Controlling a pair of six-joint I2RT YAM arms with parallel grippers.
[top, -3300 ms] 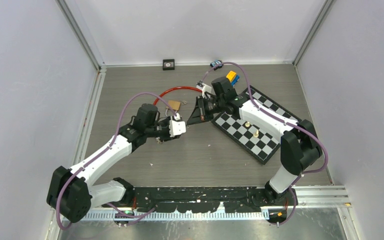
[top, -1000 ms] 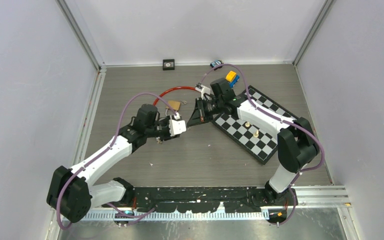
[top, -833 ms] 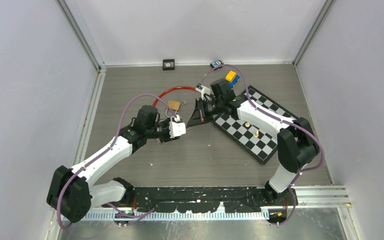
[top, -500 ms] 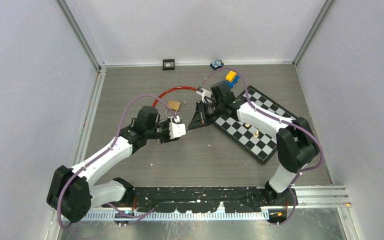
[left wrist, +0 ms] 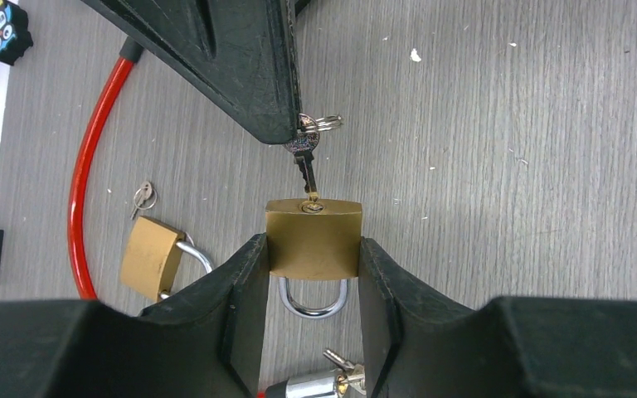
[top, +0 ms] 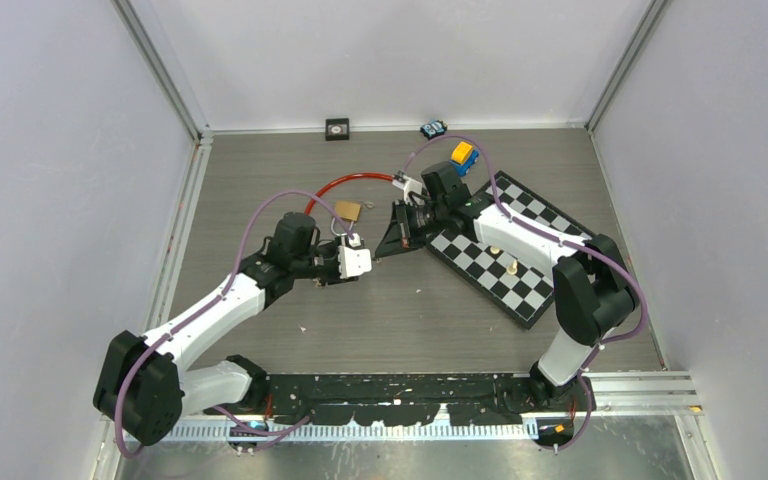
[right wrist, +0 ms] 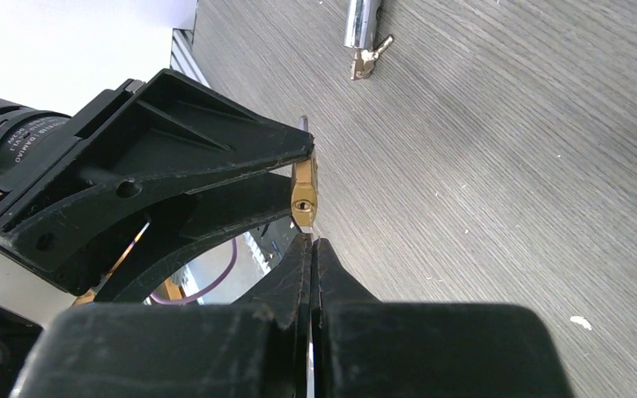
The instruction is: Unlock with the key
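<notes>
Here, left jaws clamp the brass padlock [left wrist: 313, 240]; right jaws pinch the key [left wrist: 305, 157], tip at the padlock's keyhole.

padlock [left wrist: 313, 239] brass | cable [left wrist: 97, 116] red | board [top: 525, 290] black-white checks

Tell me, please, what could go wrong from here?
The key has only its tip at the keyway of the padlock; slightly off-line, it may jam or twist in the right gripper, which pinches just its head. The left gripper clamps the padlock by its sides only, so a push could slide it back.
</notes>
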